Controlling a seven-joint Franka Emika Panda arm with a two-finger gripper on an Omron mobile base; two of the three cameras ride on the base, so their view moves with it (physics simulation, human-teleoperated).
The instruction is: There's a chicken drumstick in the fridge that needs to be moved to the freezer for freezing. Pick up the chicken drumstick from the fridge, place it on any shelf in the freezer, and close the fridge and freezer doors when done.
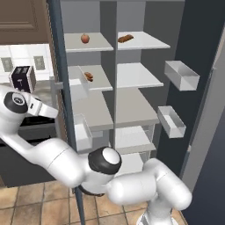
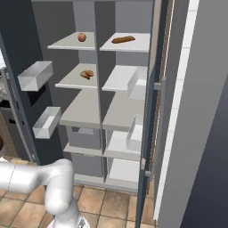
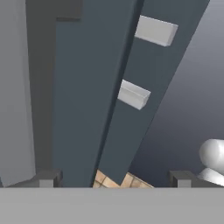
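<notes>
The chicken drumstick lies on a middle shelf of the left compartment of the slate-blue unit, below the apple and diagonally below the brown stick-shaped food, with both doors standing open. In the hand view the gripper has its jaws spread wide and holds nothing, facing what seems to be the left door's outer side, with the other door's two bins beyond its edge.
</notes>
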